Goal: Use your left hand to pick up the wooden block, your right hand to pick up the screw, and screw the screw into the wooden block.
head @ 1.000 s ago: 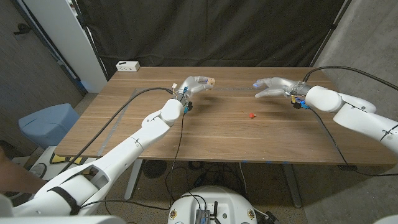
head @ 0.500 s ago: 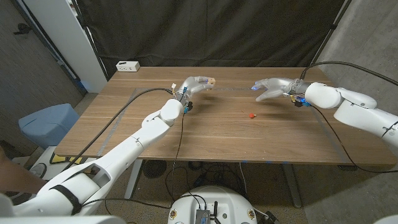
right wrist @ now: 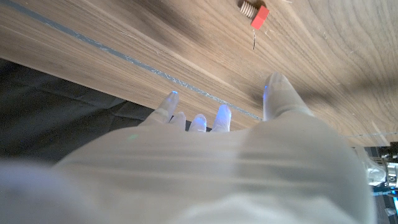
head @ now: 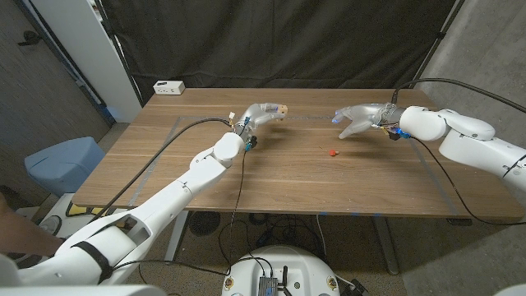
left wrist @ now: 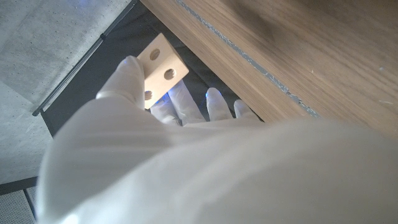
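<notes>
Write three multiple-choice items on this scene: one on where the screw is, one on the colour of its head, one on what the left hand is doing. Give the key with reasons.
1. Where is the screw?
A. In the right hand
B. Lying on the table, nearer the robot than the right hand
C. Set in the wooden block

2. What colour is the screw's head?
A. Red
B. Blue
C. Green

3. What is the left hand doing?
A. Resting open on the table
B. Holding the screw
C. Holding the wooden block

Key: 1 B, the head view shows it alone on the table with the right hand apart from it. 2 A, the right wrist view shows a red head. 3 C, the left wrist view shows the block, with holes in its face, between its fingers.
</notes>
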Tool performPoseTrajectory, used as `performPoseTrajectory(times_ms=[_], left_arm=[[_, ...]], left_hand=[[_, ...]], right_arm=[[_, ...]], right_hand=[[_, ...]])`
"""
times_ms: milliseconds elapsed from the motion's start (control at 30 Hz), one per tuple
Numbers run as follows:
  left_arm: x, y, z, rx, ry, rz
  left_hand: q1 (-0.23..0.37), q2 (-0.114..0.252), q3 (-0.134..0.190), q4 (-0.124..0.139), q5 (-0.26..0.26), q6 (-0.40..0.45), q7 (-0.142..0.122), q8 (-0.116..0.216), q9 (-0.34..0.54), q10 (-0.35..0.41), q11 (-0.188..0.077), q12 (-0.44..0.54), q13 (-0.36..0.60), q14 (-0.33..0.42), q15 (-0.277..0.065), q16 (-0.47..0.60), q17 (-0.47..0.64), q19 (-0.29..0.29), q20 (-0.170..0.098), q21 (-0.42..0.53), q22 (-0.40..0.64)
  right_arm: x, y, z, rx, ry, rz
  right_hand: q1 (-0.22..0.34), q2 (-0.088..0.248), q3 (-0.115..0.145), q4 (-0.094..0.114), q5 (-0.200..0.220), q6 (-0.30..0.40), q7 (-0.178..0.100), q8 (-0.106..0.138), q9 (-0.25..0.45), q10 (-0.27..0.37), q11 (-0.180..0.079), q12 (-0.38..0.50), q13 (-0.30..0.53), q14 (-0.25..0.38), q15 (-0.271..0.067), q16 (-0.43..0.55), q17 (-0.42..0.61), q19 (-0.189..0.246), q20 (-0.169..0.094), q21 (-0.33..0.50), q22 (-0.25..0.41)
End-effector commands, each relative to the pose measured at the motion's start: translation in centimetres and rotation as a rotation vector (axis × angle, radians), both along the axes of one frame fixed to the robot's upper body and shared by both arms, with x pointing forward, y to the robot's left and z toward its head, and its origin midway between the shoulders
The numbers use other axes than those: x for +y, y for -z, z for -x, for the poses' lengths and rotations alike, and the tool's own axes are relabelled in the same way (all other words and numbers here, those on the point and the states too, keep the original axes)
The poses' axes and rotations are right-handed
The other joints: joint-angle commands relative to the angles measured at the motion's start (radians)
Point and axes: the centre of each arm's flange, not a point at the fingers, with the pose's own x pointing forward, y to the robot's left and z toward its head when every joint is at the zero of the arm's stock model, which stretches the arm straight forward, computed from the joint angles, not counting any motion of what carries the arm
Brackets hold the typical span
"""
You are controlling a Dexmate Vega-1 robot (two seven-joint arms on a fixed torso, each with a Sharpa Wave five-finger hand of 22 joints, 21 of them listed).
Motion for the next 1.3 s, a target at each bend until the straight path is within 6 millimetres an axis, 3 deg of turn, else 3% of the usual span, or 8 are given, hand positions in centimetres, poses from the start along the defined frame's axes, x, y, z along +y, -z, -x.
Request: performPoseTrajectory(times_ms=[33,467,1300], left_arm=[[-0.8,0.1,-0.5,0.000,0.048,0.017],[-1.7,0.5,-0.8,0.019,0.064,0.014],[-1.6,0.9,-0.7,0.037,0.041,0.040]], left_hand=[[0.002,0.007,-0.002,0.002,-0.004,0.007,-0.001,0.000,0.003,0.001,0.003,-0.002,0.001,-0.005,-0.081,-0.004,0.002,-0.003,0.002,-0.003,0.005],[0.004,0.011,-0.002,0.001,-0.004,0.009,-0.002,-0.001,0.004,0.001,0.003,-0.005,0.002,-0.004,-0.079,-0.002,0.001,-0.004,0.004,-0.002,0.005],[0.005,0.016,-0.005,0.001,-0.004,0.014,0.002,-0.001,0.004,0.005,0.003,-0.009,0.005,0.000,-0.080,0.000,0.000,-0.005,0.010,0.000,0.005]], right_arm=[[1.3,0.2,-0.2,0.008,0.019,0.118],[1.9,0.9,-0.4,-0.005,0.007,0.175],[2.6,2.8,-1.0,-0.038,0.014,0.282]], right_hand=[[0.019,-0.007,0.011,0.001,0.006,-0.004,-0.006,-0.007,0.005,-0.015,-0.004,-0.004,0.002,-0.009,-0.014,-0.003,0.005,-0.007,0.005,-0.001,0.003],[0.028,-0.013,0.013,0.004,0.007,-0.017,-0.007,-0.014,0.007,-0.032,-0.009,-0.007,0.002,-0.012,-0.007,-0.002,0.007,-0.013,0.012,-0.001,0.003],[0.025,-0.029,0.010,0.013,0.009,-0.040,-0.006,-0.022,0.010,-0.054,0.001,-0.006,0.002,-0.007,-0.007,0.003,0.011,-0.012,0.016,0.001,0.003]])
